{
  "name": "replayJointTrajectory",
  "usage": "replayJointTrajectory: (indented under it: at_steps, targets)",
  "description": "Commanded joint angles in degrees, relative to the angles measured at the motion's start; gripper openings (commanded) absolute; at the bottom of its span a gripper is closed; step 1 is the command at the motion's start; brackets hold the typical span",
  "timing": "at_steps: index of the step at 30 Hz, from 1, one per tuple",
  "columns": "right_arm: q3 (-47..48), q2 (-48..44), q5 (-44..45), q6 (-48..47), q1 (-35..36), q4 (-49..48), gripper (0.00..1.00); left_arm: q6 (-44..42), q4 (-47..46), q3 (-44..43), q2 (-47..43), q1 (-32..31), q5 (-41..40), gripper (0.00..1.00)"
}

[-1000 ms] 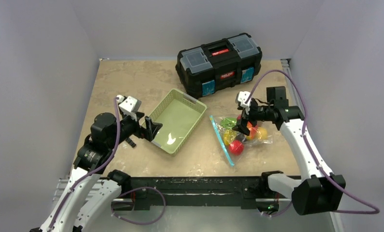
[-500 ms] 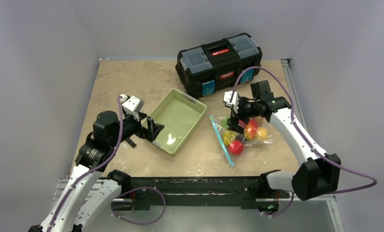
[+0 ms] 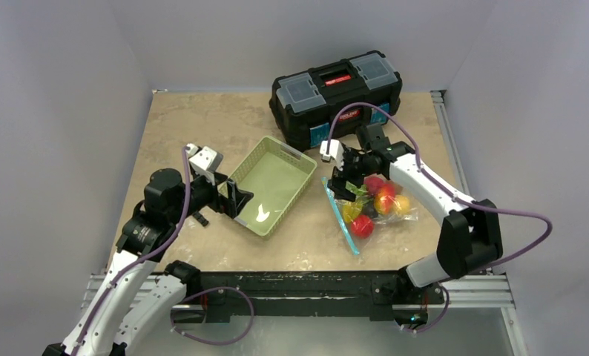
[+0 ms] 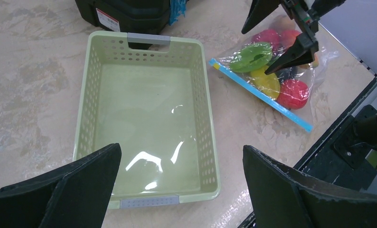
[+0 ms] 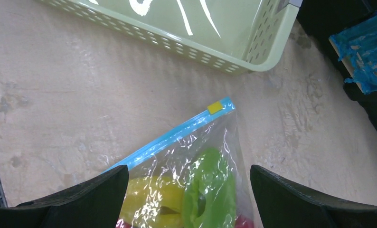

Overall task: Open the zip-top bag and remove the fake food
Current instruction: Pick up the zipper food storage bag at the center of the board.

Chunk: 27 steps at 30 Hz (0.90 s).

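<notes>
The zip-top bag [image 3: 377, 211] lies flat on the table right of the basket, its teal zip strip [image 3: 341, 219] along its left edge. The fake food [image 3: 363, 225] shows inside it: red, green, yellow and orange pieces. My right gripper [image 3: 343, 186] is open and empty above the bag's far left corner. In the right wrist view the gripper [image 5: 189, 167] straddles the bag [image 5: 224, 137], with the strip [image 5: 177, 135] and a green piece [image 5: 210, 185] between its fingers. My left gripper [image 3: 232, 200] is open and empty over the basket's near end [image 4: 182, 146]. The left wrist view also shows the bag [image 4: 315, 90].
A pale green lattice basket [image 3: 300, 159] stands empty at the table's middle; its rim shows in both wrist views [image 4: 203, 95] [image 5: 253, 66]. A black toolbox [image 3: 336, 93] with a red handle sits at the back. The table's front edge runs just below the bag.
My right gripper has moved left and down, from over the food to over the zip corner. The left arm has barely moved.
</notes>
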<state>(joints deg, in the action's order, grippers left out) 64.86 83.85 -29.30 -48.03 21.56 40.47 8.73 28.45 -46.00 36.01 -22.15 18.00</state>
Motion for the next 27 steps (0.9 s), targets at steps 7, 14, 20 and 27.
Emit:
replayJointTrajectory:
  at_steps: [7, 14, 20, 27]
  targets:
    - [6.79, 10.35, 10.52, 8.92, 4.36, -7.21, 0.99, -1.42, -0.77, -2.61, 0.55, 0.38, 1.84, 1.00]
    - [5.06, 11.05, 8.08, 11.70, 4.34, -9.23, 0.97, -1.52, -0.67, -2.61, 0.67, 0.40, 2.14, 1.00]
    - [5.31, 12.07, 10.25, 13.87, 4.39, -10.65, 0.93, -1.52, -0.60, -2.72, 0.90, 0.45, 2.48, 1.00]
    - [5.88, 14.10, 15.44, 16.20, 4.36, -11.40, 0.89, -1.57, -0.59, -2.70, 1.14, 0.45, 3.21, 1.00]
